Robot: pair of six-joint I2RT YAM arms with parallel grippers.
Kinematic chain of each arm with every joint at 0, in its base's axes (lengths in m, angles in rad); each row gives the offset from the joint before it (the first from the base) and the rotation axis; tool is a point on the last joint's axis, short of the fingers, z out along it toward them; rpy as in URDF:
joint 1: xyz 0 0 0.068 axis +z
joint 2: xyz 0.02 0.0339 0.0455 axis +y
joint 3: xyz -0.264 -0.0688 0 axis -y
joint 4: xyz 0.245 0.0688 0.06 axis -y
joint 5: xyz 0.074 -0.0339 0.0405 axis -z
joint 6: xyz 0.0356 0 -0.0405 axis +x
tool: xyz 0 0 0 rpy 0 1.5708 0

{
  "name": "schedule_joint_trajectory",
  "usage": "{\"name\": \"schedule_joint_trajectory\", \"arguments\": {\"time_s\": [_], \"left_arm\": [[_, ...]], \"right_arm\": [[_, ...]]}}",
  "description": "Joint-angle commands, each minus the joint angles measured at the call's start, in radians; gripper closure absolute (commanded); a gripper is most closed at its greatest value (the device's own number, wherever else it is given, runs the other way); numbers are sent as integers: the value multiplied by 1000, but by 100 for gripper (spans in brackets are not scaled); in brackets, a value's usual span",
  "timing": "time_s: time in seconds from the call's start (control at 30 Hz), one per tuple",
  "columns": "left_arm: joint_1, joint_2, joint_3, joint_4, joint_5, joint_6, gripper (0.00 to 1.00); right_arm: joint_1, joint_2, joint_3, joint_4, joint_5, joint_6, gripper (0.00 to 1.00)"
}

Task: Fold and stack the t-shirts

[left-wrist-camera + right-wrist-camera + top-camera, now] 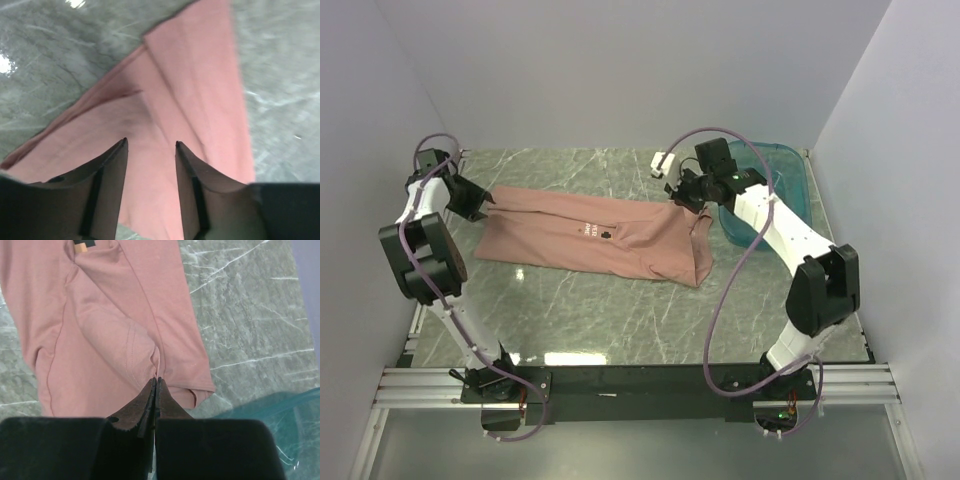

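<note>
Pinching a soft, rumpled salmon t-shirt [110,315], right fingers [144,402] meet; left fingers [107,185] stand parted above it

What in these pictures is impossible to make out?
- Print on the t-shirt: too small from above; cut off by the top edge in the right wrist view.
- Tub contents: right arm covers it from above.

You're looking at a robot lab cell. Plain white walls [620,70] box in a marble-look table [620,320], and the left arm [425,255] and right arm [790,240] bolt to a metal rail [860,385].
</note>
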Motion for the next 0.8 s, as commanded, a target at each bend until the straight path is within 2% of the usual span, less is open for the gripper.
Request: {"name": "schedule_joint_trajectory", "arguments": {"time_s": [0.0,0.07,0.3,0.5,0.77], "left_arm": [[24,-131,-41,90,69,27,50],[31,-166,-67,120,81,31,47],[44,-382,-306,249,169,56,35],[44,-507,-467,269,167,116,34],[42,-634,-583,266,141,182,34]], "right_arm": [[-8,46,87,-12,20,-6,100],[-8,69,125,-26,25,-6,100],[-6,160,222,-50,43,-9,100],[-5,211,277,-63,48,-12,100],[12,287,376,-93,61,-15,100]]}}
